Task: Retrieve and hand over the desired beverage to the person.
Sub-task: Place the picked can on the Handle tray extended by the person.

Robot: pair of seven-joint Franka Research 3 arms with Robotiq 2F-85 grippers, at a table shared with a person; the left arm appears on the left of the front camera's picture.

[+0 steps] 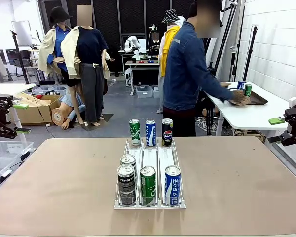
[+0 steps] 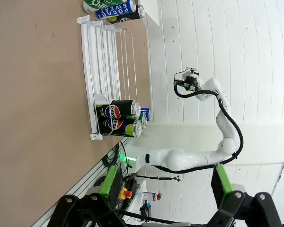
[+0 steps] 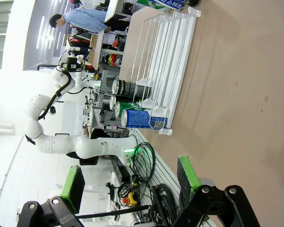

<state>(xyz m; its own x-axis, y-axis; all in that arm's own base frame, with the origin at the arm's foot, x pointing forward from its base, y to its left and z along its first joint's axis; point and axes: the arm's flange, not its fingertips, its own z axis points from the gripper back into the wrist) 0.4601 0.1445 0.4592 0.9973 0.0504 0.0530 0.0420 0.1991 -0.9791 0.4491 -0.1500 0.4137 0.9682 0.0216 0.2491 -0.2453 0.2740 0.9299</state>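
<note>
While the person (image 1: 187,74) turns away to a side table, I hold both tools parked wide of the counter (image 1: 237,182), fingers spread and empty: left tool (image 1: 12,118), right tool (image 1: 281,131). Cans sit in the white rack (image 1: 149,203) at mid-counter for easy reach, well apart from either tool; which beverage is wanted I cannot tell.

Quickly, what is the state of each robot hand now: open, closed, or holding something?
Left hand: open, holding nothing.
Right hand: open, holding nothing.
</note>
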